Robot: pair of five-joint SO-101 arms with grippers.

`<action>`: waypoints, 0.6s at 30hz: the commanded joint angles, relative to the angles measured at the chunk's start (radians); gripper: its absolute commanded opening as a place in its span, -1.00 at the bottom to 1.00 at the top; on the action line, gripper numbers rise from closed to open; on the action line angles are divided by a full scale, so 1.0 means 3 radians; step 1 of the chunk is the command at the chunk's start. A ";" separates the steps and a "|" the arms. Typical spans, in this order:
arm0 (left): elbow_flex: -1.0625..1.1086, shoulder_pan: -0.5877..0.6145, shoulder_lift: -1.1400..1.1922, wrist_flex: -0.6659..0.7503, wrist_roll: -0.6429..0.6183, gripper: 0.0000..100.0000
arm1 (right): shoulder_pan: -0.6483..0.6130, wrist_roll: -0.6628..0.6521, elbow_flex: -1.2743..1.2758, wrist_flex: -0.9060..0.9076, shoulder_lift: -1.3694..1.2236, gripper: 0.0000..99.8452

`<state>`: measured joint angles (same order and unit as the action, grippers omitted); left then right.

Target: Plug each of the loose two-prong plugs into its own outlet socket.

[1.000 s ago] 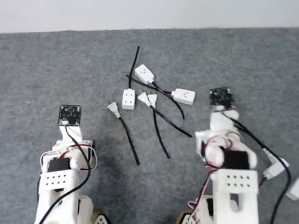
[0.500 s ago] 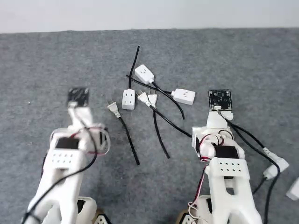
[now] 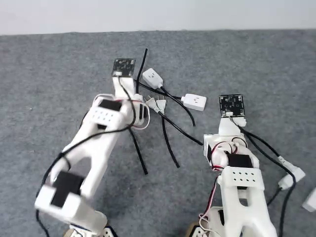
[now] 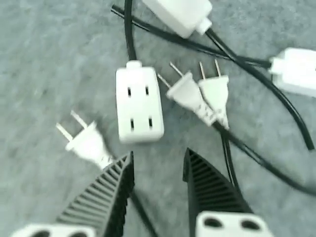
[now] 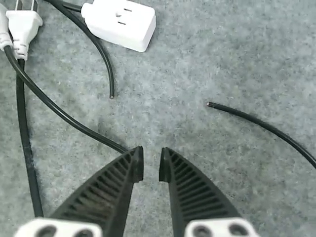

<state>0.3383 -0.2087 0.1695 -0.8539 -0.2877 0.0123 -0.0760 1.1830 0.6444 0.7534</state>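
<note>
My left gripper [image 4: 159, 160] is open and hangs just above the carpet, near a white double outlet socket [image 4: 139, 105]. One loose two-prong plug [image 4: 84, 140] lies beside its left finger. Two more plugs [image 4: 187, 94] [image 4: 215, 94] lie side by side next to that socket. In the high view the left arm [image 3: 111, 116] stretches over the cluster and covers that socket. The two paired plugs [image 3: 156, 104] show just beyond it. My right gripper [image 5: 150, 160] is open by a narrow gap over bare carpet, empty, short of another socket [image 5: 120, 19].
A third socket [image 3: 152, 76] lies at the back of the cluster and the right-hand socket [image 3: 194, 101] sits in front of the right arm [image 3: 232, 128]. Black cables [image 3: 168, 138] cross the grey carpet between the arms. A loose cable end [image 5: 256, 123] lies near my right gripper.
The left arm has swung forward and to the right, from the left side of the table to over the cluster of sockets and plugs. The right arm shifted slightly, then held still.
</note>
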 commanded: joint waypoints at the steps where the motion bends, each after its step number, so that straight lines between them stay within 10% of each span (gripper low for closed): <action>1: -0.0540 -0.0041 0.0368 -0.0010 -0.0026 -0.69 | 0.0008 -0.0051 -0.0020 -0.0074 -0.0008 -0.88; 18: -0.1680 0.0245 0.1263 -0.0297 -0.0020 -0.69 | -0.0192 -0.0056 -0.0026 0.0018 0.0018 -0.88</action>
<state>-0.1112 -0.1396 0.5516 -0.9152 -0.2892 -0.0276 -0.0821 1.1830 0.6444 0.7534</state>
